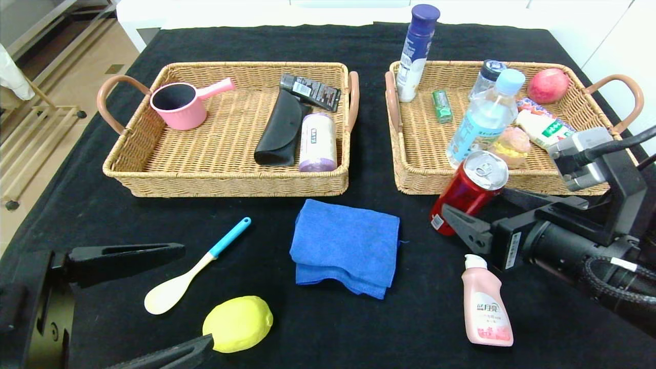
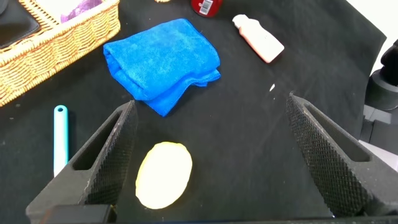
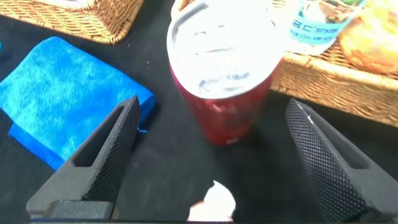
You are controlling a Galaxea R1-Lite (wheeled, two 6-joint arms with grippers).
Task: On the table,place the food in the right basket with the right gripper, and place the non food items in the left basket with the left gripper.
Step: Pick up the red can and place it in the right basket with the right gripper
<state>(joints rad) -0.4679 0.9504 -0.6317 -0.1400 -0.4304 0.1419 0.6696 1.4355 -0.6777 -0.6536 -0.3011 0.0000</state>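
Observation:
The red drink can (image 1: 469, 192) stands on the black table (image 1: 102, 215) just in front of the right basket (image 1: 410, 169). My right gripper (image 1: 474, 202) is open with a finger on each side of the can (image 3: 221, 74), not closed on it. The water bottle (image 1: 484, 120) stands inside the right basket. My left gripper (image 1: 196, 294) is open and empty at the front left, by the lemon (image 1: 237, 323), which lies between its fingers (image 2: 163, 174). The teal-handled spoon (image 1: 195, 271), blue cloth (image 1: 346, 246) and pink bottle (image 1: 486, 307) lie on the table. The left basket (image 1: 225, 184) is at the back left.
The left basket holds a pink saucepan (image 1: 179, 105), a black case (image 1: 279, 130), a purple roll (image 1: 318, 143) and a dark box (image 1: 311, 91). The right basket holds a red apple (image 1: 547, 85), a tall blue-capped bottle (image 1: 416, 51) and several small packets.

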